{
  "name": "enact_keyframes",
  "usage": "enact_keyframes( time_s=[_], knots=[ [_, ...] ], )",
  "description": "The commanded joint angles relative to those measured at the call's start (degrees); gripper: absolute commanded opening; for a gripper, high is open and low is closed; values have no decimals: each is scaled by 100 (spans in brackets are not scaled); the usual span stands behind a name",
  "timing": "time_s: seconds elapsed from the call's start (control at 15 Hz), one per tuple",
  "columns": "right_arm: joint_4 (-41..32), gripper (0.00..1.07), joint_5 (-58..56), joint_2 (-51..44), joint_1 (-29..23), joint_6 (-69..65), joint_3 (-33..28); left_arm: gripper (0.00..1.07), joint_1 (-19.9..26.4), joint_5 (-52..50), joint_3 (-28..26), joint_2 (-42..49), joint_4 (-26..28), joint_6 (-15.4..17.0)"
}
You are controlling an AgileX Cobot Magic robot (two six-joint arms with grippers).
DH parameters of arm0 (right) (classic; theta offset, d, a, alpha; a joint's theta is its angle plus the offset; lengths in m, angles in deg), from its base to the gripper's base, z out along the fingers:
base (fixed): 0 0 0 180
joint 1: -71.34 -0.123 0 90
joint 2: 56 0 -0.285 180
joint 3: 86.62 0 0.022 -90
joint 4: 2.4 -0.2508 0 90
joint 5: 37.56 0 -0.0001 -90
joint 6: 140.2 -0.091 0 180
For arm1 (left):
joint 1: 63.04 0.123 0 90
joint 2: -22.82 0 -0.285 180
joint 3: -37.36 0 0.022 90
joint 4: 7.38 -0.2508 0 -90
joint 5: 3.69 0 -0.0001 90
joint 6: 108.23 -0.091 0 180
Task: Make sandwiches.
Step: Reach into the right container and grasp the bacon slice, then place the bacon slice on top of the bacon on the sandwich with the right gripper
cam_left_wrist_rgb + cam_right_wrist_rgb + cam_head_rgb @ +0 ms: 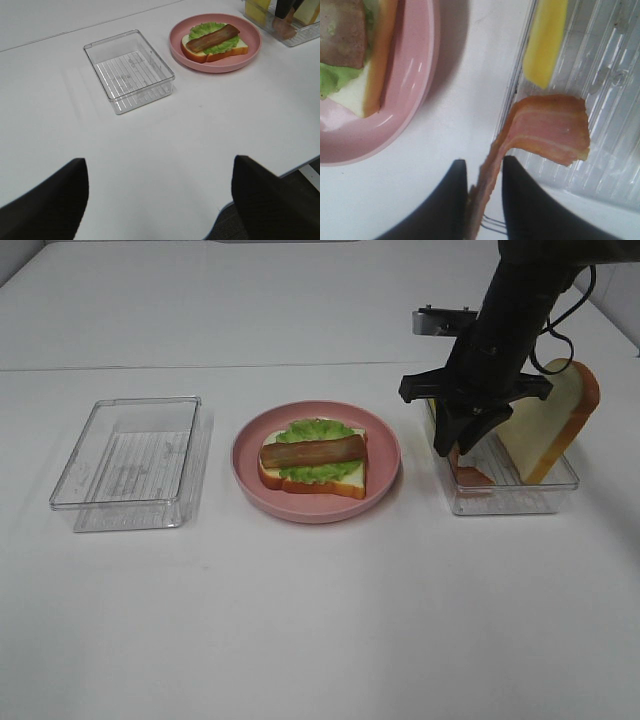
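A pink plate [248, 455] holds an open sandwich [313, 456]: a bread slice, green lettuce and a brown meat strip. My right gripper [462, 445] hangs over the right clear container [512, 499]. In the right wrist view it [482, 172] is shut on one end of a pink bacon strip [550, 130], whose other end lies in the container. A yellow cheese slice [545, 42] lies inside. A thick bread slice [555, 415] leans in the container. My left gripper [160, 200] is open and empty, far back from the plate [250, 50].
An empty clear container [135, 462] sits left of the plate, also seen in the left wrist view [129, 70]. The white table's front edge shows in the left wrist view [300, 167]. The right arm's black body stands over the back right.
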Motion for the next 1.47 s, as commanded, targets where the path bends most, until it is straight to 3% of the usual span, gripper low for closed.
enact_keyframes(
  time_s=[0.07,0.33,0.53,0.8,1.13,1.47],
  knots=[
    [40,0,-6,17,0,-46,34,76,23,-17,34,143,52,-23],
    [34,0,-223,-281,0,-34,34,76,23,-17,34,143,52,-23],
    [-52,0,-636,-1014,0,0,34,76,23,-17,34,143,52,-23],
    [-699,0,-940,-1599,0,338,34,76,23,-17,34,143,52,-23],
    [-3174,0,-556,-1690,-6,1690,23,76,23,-17,34,143,52,-23],
    [-5013,0,74,-1261,-6,2338,23,76,23,-17,34,143,52,-23]
  ],
)
